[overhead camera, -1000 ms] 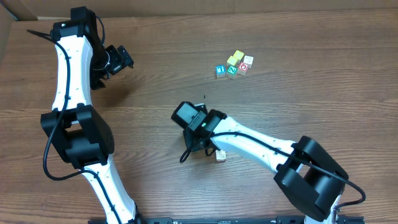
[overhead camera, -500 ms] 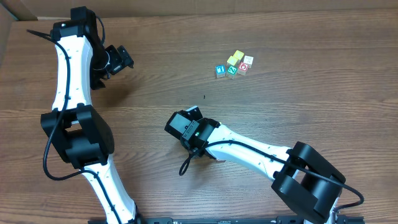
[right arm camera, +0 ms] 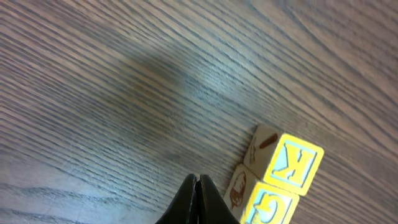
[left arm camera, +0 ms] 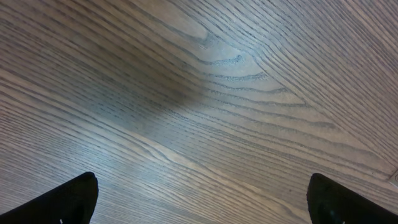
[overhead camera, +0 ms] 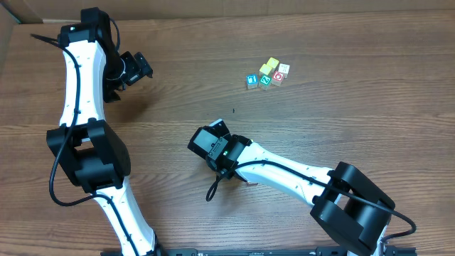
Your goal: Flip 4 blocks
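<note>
Blocks (overhead camera: 271, 66): tiny wooden cubes in 2 spots. Tight cluster on far side of desk, right of centre; 2 yellow-faced ones near desk centre, under right arm.
Desk (overhead camera: 341, 121): brown wood grain, bare betw. the 2 spots.
Containers: none in view; every cube sits straight on the desk.
Right arm (overhead camera: 284, 167): reaches in to desk centre, hides the 2 yellow cubes in overhead view.
Left arm (overhead camera: 78, 85): off at left side, well apart from every cube.
Left gripper (overhead camera: 141, 67): jaws spread wide, nothing betw. them; its wrist view shows only bare wood.
Right gripper (right arm camera: 198, 185): fingers pressed fully together, holding nothing; tips low over desk, just beside G cube.
Cluster: yellow at back, whitish cube (overhead camera: 284, 68) at right, teal-green cube (overhead camera: 264, 80) in front; blue-faced cube (overhead camera: 251, 80) and red-faced cube (overhead camera: 278, 77) packed in w/ them.
K cube (right arm camera: 292, 163): yellow face w/ white K toward wrist cam, cream side w/ brown print; appears to touch G cube.
G cube (right arm camera: 264, 208): yellow face, partly cut by frame edge, nearest the tips.
Step (judged): prob. tipping G cube over w/ closed tips.
How to do it well: push high on a side face so cube rolls, not slides. Pick a direction where K cube won't block the roll or get shoved. Go slow and confirm a new face is up before moving on.
</note>
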{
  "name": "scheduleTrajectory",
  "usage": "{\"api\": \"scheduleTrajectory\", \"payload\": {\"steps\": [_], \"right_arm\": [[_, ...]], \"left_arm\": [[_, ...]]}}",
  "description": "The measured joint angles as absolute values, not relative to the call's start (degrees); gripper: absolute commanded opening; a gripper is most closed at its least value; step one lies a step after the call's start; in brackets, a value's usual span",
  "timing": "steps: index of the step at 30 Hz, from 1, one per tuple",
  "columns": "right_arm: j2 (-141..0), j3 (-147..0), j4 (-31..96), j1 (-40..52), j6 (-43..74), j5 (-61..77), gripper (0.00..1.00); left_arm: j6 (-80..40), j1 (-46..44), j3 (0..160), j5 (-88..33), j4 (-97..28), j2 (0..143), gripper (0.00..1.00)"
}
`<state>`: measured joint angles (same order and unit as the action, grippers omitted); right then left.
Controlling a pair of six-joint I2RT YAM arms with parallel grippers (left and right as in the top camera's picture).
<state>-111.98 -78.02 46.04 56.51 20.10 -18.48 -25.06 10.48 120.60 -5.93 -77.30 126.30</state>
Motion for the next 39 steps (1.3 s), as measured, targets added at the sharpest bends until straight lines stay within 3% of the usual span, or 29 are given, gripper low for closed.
{"api": "scheduleTrajectory", "payload": {"steps": [39], "right_arm": [[-112.0,-73.8,43.9,54.6,17.1,-22.5,0.04]], "left_arm": [[-25.1,10.5,120.6,-5.9,-77.3,126.3,1.00]]}}
